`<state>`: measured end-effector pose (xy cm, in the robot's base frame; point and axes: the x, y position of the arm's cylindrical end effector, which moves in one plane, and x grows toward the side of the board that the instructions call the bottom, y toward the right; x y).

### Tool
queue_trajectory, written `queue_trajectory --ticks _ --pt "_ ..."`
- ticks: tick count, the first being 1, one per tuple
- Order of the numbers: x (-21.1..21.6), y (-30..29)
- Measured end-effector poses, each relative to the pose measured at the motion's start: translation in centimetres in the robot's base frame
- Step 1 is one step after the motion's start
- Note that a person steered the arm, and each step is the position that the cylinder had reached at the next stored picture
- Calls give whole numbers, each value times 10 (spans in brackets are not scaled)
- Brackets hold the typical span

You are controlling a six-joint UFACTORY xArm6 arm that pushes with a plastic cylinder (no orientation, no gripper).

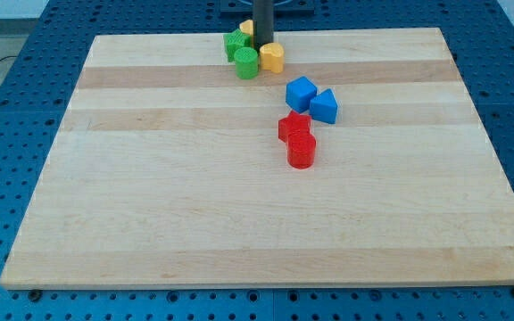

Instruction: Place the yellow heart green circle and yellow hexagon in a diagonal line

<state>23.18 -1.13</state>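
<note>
My tip (263, 45) stands at the view's top centre inside a tight cluster of blocks. The yellow heart (272, 58) lies just below and right of the tip, touching or nearly touching it. The green circle (246, 63) lies below and left of the tip, next to the heart. A yellow block (247, 28), likely the hexagon, peeks out at the rod's left and is partly hidden by it. A green block of uneven shape (236, 43) sits left of the tip, touching the green circle.
A blue cube (301, 93) and a blue triangle (324, 106) lie right of centre. A red block (294, 127) and a red cylinder (302, 151) touch just below them. The wooden board (150, 196) rests on a blue perforated table.
</note>
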Motion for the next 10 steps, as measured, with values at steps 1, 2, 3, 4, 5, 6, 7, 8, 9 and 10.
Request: queue_trajectory --ticks 1,2,3,4,5,6,7,8,9,10 --pt "19 36" --pt "34 87" --pt "46 116" --pt "65 128" --pt "76 95" --pt "76 49" --pt "74 19" --pt "66 15" --pt "54 15" --pt "55 12"
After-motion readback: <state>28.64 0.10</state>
